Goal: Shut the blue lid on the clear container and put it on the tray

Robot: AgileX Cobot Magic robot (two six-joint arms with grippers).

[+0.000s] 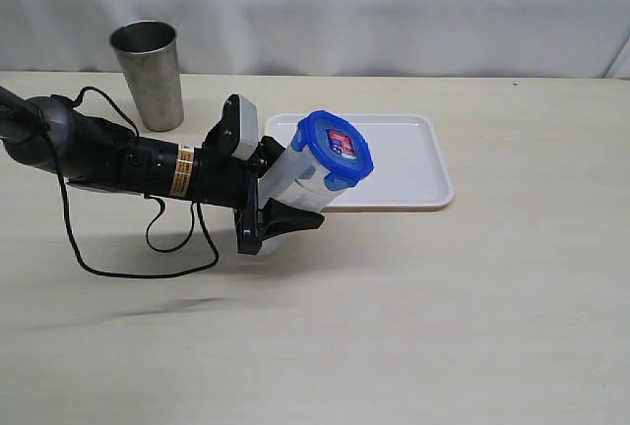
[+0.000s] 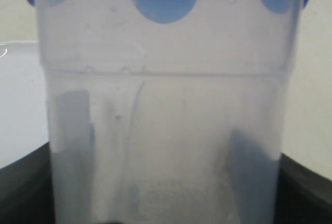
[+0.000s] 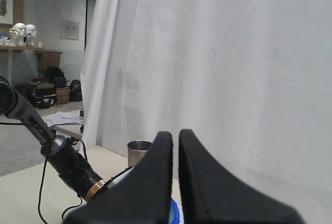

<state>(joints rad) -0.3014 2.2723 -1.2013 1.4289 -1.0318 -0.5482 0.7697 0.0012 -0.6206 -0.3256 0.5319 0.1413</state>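
**Current state.** The left gripper (image 1: pixel 274 199) holds the clear container (image 1: pixel 300 171) by its lower body, one jaw on each side of the translucent wall. The blue lid (image 1: pixel 338 148) sits on the container mouth. In the left wrist view, the flaps of the blue lid (image 2: pixel 163 1) that can be seen lie folded down over the rim of the clear container (image 2: pixel 166 130). Whether every flap has latched cannot be told. The container is tilted, with its lid end raised and pointing toward the tray (image 1: pixel 413 164). It hangs over the tray's near left edge, and contact with the tray cannot be confirmed. The right gripper (image 3: pixel 175 172) is closed on nothing and raised clear of the work area.

**Assessment.** Closing appears complete. Placement on the tray remains.

**Hazards.**
- Release while tilted: the tall container would land on the edge of its base, then topple or roll across the tabletop (image 1: pixel 443 307).
- Set-down on the tray's raised rim: the container now sits over the tray edge. A base resting partly on the rim would stand crooked and tip once the jaws open.
- Slip in the grasp: the wall is smooth and tapers toward the base, so reorienting to upright may let the container slide through the jaws.
- Unlatched flap: a hard set-down could spring the lid.

The steel cup (image 1: pixel 150 73) stands well apart and is unlikely to interfere.
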